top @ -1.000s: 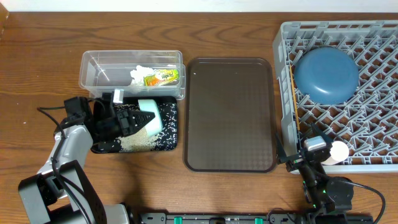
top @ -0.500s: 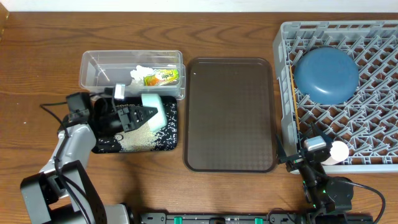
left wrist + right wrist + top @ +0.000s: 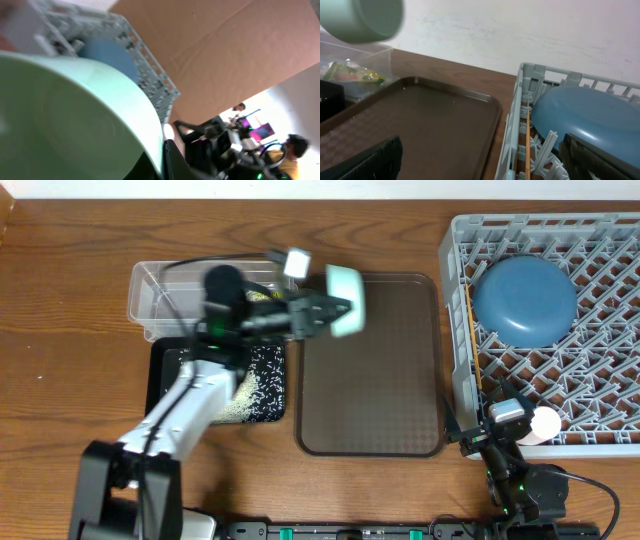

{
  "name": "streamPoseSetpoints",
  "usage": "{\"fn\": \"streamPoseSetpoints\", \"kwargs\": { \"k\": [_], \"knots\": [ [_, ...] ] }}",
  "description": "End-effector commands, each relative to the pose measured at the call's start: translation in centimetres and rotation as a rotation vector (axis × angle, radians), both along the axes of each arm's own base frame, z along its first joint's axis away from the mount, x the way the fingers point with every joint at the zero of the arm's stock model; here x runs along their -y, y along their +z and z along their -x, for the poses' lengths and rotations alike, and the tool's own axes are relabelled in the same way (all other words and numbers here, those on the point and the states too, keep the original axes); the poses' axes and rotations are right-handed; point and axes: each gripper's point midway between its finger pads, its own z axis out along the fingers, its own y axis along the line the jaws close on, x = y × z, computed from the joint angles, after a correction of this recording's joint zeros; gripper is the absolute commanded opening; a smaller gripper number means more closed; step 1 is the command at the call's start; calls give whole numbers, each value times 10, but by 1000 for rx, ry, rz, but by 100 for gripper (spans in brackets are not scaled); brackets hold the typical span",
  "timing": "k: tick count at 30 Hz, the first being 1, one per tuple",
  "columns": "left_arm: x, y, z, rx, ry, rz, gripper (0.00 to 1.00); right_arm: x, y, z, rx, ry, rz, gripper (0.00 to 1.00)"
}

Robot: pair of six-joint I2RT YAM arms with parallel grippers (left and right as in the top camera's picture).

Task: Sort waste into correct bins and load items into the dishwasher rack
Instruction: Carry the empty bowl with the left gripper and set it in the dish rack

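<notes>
While the bowl hangs clear of the desk, step in hand: I judge this to be the carry of a dish toward the rack, with the placing not yet done.
Left tool (image 3: 325, 311): clamped on the rim of the mint bowl (image 3: 346, 298), which is tipped on its side.
Bowl position: above the far-left corner of the brown serving tray (image 3: 370, 390), well apart from the grey dishwasher rack (image 3: 452, 310).
Right tool (image 3: 480, 167): fingers spread wide with nothing between them, parked at the rack's near-left corner.
Rack contents: blue bowl (image 3: 524, 302) upside down toward the far side, and a wooden chopstick (image 3: 526, 145) along the left wall.
Bins: rice grains (image 3: 235, 405) lie in the black tray (image 3: 158, 380), and the snack wrapper (image 3: 352, 75) lies in the clear tub (image 3: 150, 285).
Next move: I would travel right across the serving tray, clear the rack's left wall, pick free pegs nearer than the blue bowl, and lower the bowl between them before letting go.
Risk: with a rim-only grip the bowl may swing or slip.
</notes>
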Motion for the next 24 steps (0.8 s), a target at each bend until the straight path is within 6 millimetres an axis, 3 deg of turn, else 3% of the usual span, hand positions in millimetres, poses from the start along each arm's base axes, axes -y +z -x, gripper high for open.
{"fn": "streamPoseSetpoints", "kwargs": {
  "k": [1, 12, 16, 24],
  "knots": [
    [34, 4, -16, -97, 54, 36, 7, 3, 0, 0, 5, -10, 10, 99],
    [162, 22, -13, -31, -123, 84, 11, 3, 0, 0, 5, -10, 10, 99],
    [193, 14, -10, -34, -125, 86, 22, 3, 0, 0, 5, -10, 10, 99],
    [231, -6, 5, -36, -156, 88, 21, 3, 0, 0, 5, -10, 10, 99]
  ]
}}
